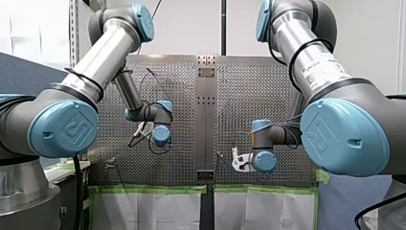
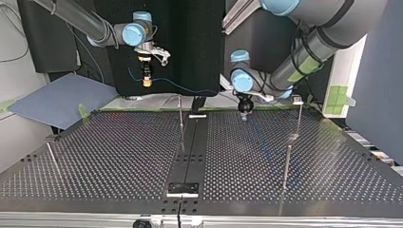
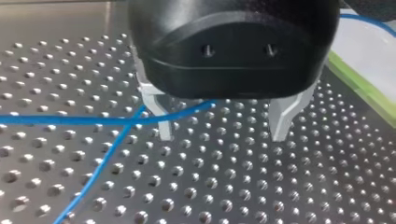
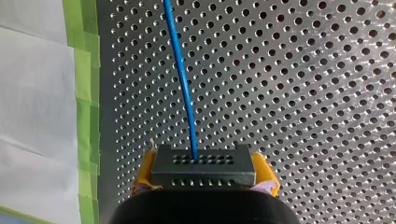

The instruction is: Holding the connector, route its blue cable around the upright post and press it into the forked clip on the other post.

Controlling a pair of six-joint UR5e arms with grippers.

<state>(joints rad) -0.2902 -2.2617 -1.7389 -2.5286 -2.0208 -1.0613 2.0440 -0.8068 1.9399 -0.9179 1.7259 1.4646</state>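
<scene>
Several posts [image 2: 181, 118] dot the table [image 2: 119, 156]; right tool [image 4: 204, 181] clamps the cabled connector [image 4: 203, 164].

The perforated metal table [image 2: 95, 156] is edged with green tape [image 4: 86, 70]; black panels [image 2: 190, 38] and a white wall [image 1: 191, 24] are seen beyond it.

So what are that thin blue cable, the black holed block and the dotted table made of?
Thin blue cable: probably plastic-sheathed wire, smooth, bending in a soft curve. Black rectangular connector block: likely moulded plastic, matte, neat hole rows. Grey perforated table: seemingly metal, dull glinting sheen.
</scene>
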